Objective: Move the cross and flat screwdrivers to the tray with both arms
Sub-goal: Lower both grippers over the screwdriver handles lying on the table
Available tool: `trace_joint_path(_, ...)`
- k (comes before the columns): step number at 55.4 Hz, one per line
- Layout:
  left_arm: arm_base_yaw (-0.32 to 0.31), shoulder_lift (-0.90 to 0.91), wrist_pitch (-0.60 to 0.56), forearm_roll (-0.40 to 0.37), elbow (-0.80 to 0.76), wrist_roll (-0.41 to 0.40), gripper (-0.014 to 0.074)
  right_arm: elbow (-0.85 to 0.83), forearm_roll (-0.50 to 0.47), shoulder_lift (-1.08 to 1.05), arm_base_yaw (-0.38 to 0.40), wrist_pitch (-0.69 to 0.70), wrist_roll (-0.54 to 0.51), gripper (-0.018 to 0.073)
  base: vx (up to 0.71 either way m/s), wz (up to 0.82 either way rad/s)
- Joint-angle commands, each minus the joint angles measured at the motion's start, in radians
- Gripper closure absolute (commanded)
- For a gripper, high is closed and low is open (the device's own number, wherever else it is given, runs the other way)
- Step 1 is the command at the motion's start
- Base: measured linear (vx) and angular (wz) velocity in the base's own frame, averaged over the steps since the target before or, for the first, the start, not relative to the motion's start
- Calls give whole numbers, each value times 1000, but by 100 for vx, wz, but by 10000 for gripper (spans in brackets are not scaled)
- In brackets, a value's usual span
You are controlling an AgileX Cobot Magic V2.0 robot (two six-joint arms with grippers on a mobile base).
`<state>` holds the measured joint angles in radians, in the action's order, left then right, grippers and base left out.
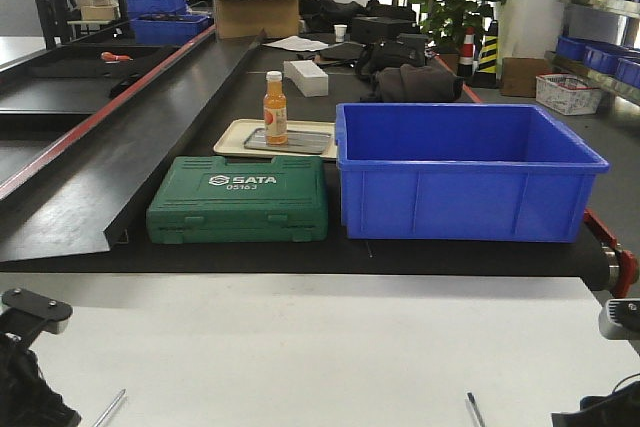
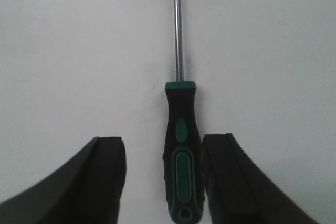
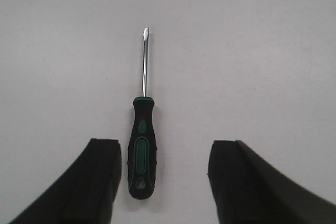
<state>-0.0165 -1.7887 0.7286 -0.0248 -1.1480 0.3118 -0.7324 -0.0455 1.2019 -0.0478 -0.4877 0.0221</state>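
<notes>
Two screwdrivers (image 2: 181,156) (image 3: 142,150) lie flat, one between each gripper's (image 2: 163,145) (image 3: 165,145) spread jaws.

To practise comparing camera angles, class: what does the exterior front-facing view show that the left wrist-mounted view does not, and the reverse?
Only the front view shows the deep blue plastic crate, the green plastic tool case and the orange bottle standing on the shallow grey metal tray. Only the left wrist view shows the chunky green-and-black handle of the screwdriver, lying between the black fingers of the open left gripper. Both show the white tabletop and a slim silver steel shaft.
</notes>
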Motion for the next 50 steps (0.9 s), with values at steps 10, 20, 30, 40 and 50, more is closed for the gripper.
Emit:
trace_joint_path(10,1,-108,35,-96,-118,119,142,-36,9,-17,3,66,-10,97,0,0)
trace_joint_path(20,1,-130,-25,-84,-118,128,142,-36,9,-17,3,43,-10,97,0,0)
trace_joint_path(30,1,-138,-55,-84,-118,128,142,-36,9,-17,3,21,-10,97,0,0)
trace_joint_path(40,1,-178,-27,-87,-118,127,142,-36,9,-17,3,18,-10,97,0,0)
trace_joint_path(50,1,-207,-7,-87,-118,127,142,-36,9,-16,3,19,-10,97,0,0)
